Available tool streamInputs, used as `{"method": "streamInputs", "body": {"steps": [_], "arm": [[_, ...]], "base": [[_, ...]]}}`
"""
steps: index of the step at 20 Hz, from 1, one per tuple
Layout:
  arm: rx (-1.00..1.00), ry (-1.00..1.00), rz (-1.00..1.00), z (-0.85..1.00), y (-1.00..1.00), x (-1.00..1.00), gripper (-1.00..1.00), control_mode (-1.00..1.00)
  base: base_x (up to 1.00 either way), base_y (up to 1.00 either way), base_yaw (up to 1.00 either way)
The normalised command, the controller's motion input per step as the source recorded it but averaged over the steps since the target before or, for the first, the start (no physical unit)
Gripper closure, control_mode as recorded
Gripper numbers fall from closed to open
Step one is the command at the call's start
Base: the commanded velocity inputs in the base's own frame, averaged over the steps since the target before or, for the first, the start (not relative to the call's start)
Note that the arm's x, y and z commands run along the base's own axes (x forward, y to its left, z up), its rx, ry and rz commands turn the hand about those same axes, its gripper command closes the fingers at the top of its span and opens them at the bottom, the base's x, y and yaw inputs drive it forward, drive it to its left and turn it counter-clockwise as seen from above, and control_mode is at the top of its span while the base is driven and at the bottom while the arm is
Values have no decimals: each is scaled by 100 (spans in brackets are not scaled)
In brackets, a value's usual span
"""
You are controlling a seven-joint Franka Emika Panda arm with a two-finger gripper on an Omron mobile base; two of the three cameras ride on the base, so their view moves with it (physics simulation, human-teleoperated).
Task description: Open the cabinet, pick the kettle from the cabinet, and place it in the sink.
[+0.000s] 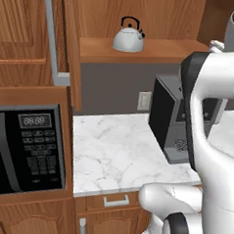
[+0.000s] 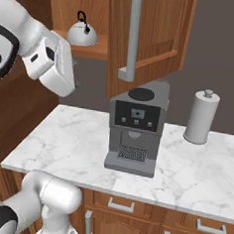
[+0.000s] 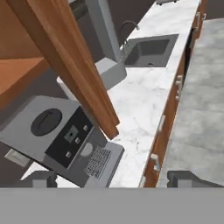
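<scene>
Left base view: kettle (image 1: 128, 37) sits upright on the cabinet (image 1: 26, 35) shelf, near its front edge, doors swung open, spout to the right. Looks like rigid, smooth metal, probably light if empty and slippery on the dome, so I'd take the thin arched handle at its top rather than the body. The shelf edge lies just below it, so I'd lift before pulling out. The bench (image 1: 112, 153) below has bare marble left of the coffee machine (image 1: 170, 120). Right base view: my arm is up at shelf height left of the kettle; the open door with its grey bar handle (image 2: 131, 35) hangs just right of the shelf opening, over the coffee machine, so the exit path is narrow. A paper towel roll (image 2: 201, 117) stands further right on the bench. Hand view: claw (image 3: 113, 178) fully spread, holding nothing; door edge crosses close in front; sink (image 3: 151, 50) with faucet is far along the bench, basin looks bare, open bench between.
</scene>
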Motion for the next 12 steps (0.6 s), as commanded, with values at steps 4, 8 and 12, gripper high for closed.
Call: {"method": "streamInputs", "body": {"steps": [4,8,12], "arm": [[45,-2,-18,-4,9,19,-100,-100],[39,-6,-22,-14,8,6,-100,-100],[19,-16,-34,-19,3,22,-100,-100]], "base": [[0,0,0],[0,0,0],[0,0,0]]}}
